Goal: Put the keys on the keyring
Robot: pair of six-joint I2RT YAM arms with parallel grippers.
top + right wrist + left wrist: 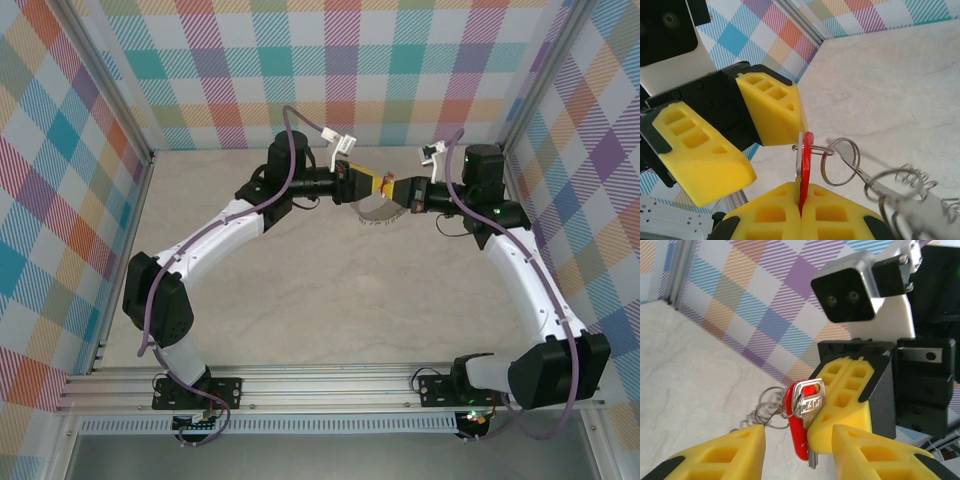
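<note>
Above the far middle of the pale table (300,310), two arms were tip to tip. On the left, the left gripper (360,184) had its yellow jaws spread apart, clamping nothing. Just in front of it stood the key (806,150), red-headed and upright, with the keyring (840,161) threaded through its top and silver links trailing away beside it. On the right, the right gripper (800,195) was pinched tight on the key.

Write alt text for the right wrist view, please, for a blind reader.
The right gripper pinches a red key edge-on, with a keyring threaded through its head. The left gripper stands open beside it.
</note>
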